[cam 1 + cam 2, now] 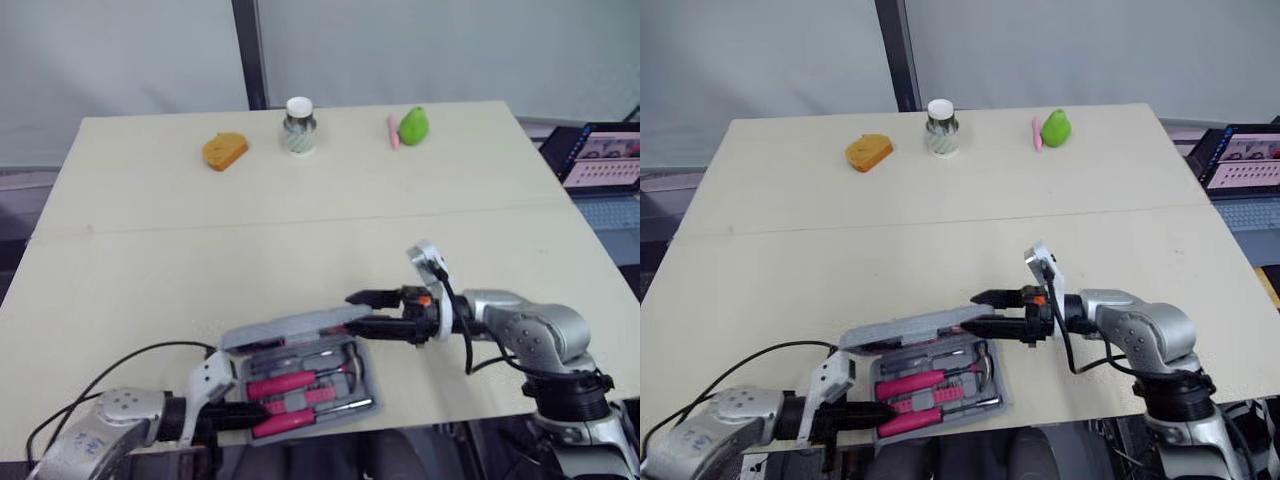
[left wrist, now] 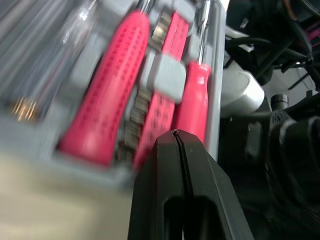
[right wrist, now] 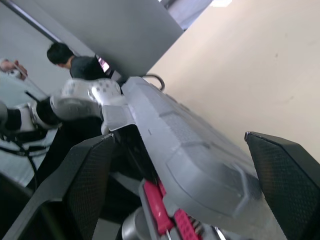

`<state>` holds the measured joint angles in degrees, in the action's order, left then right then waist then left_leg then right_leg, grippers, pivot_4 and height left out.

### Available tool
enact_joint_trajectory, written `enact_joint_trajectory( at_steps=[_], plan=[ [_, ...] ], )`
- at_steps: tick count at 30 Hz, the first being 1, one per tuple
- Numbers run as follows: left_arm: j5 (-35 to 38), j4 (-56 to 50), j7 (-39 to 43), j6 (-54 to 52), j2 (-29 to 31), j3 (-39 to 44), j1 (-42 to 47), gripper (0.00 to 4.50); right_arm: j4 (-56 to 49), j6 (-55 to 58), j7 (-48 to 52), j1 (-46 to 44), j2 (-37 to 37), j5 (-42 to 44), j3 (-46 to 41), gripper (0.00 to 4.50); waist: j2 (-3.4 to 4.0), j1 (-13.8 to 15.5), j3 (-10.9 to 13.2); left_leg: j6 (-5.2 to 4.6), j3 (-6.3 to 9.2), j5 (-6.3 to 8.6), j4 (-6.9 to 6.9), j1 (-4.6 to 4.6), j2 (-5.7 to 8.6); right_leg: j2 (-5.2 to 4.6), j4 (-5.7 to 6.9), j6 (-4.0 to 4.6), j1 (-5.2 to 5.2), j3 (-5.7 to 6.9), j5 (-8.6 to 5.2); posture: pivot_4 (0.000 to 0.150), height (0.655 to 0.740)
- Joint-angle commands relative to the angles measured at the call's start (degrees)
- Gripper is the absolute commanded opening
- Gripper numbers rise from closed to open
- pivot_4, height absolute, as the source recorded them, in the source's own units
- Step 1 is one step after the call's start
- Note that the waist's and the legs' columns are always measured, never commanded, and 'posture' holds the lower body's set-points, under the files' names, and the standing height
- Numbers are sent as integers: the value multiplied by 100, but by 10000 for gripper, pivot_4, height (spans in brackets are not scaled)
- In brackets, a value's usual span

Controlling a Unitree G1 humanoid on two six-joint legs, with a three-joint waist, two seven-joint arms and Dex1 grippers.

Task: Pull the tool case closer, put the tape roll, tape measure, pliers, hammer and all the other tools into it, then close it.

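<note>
Table (image 1: pixel 300 200): pale, wide. Tool case (image 1: pixel 368 378) sits at its near edge, long axis running across the robot, with pink-handled tools (image 1: pixel 285 383) seated inside. Lid (image 1: pixel 290 328) stands half raised along the far side, leaning over the tray. Right gripper (image 1: pixel 362 311), fingers apart, straddles the lid's right end; probably the nearer arm for pressing it down. Left gripper (image 2: pixel 175 135), fingers together, noses at the case's left end and grips nothing.

robot lab: table (image 1: pixel 300 200), laptop (image 1: pixel 603 157)

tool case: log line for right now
tool case: lid part-raised, pink-handled tools inside | right gripper: open, at lid | left gripper: shut, at case's left end
</note>
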<state>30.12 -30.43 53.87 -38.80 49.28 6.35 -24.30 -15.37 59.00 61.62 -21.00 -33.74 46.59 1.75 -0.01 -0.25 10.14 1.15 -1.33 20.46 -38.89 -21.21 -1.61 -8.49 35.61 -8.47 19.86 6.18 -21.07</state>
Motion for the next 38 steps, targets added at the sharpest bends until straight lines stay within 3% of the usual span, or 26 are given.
enact_joint_trajectory(
  at_steps=[1,5,9,15,19,25,26,38],
  plan=[
    [427,-363,361,-302,334,1256,-633,0,-440,-115,287,88,-262,174,7,44177,2,20,1,0,0,0,-1,3,1,-2,-1,0,-3,0,0,1500,7400],
    [393,107,465,-343,577,2132,-636,0,-814,-220,436,547,-570,137,188,44177,2,140,1,-5,3,3,-12,1,5,-2,-9,0,-13,2,0,1500,7400],
    [528,340,226,-578,613,1993,197,0,-807,-477,471,804,-780,-113,368,44177,-4,195,0,-6,3,5,-19,2,10,-4,-9,-2,-19,1,1,1500,7400],
    [458,534,-276,-691,339,1967,939,0,-494,-831,245,1148,-1034,-56,-725,44177,-4,147,1,-4,-3,6,-7,2,7,-2,-8,-2,-9,0,1,1500,7400],
    [324,941,-465,-497,143,2262,1028,10762,18,-1522,277,1560,-1394,-480,-1429,45000,-9,158,3,-7,-4,8,-14,3,8,-2,-9,-2,-14,2,1,1500,7400],
    [-146,2044,-496,333,130,2549,1110,41997,1438,-2744,636,2167,-2051,-1341,-2070,45000,-10,168,4,-8,-14,8,-15,6,7,-3,-10,-2,-13,0,1,1500,7400],
    [-195,2207,-488,438,147,2584,1144,44533,1635,-2892,685,2224,-2133,-1439,-2127,45000,-11,167,4,-8,-15,8,-15,6,7,-3,-11,-2,-14,0,1,1500,7400],
    [-351,2673,-332,725,283,2672,1282,44533,2597,-3615,855,2407,-2267,-1834,-2295,45000,-12,151,5,-8,-19,8,-17,10,2,-2,-9,-3,-14,0,1,1500,7400]
  ],
)
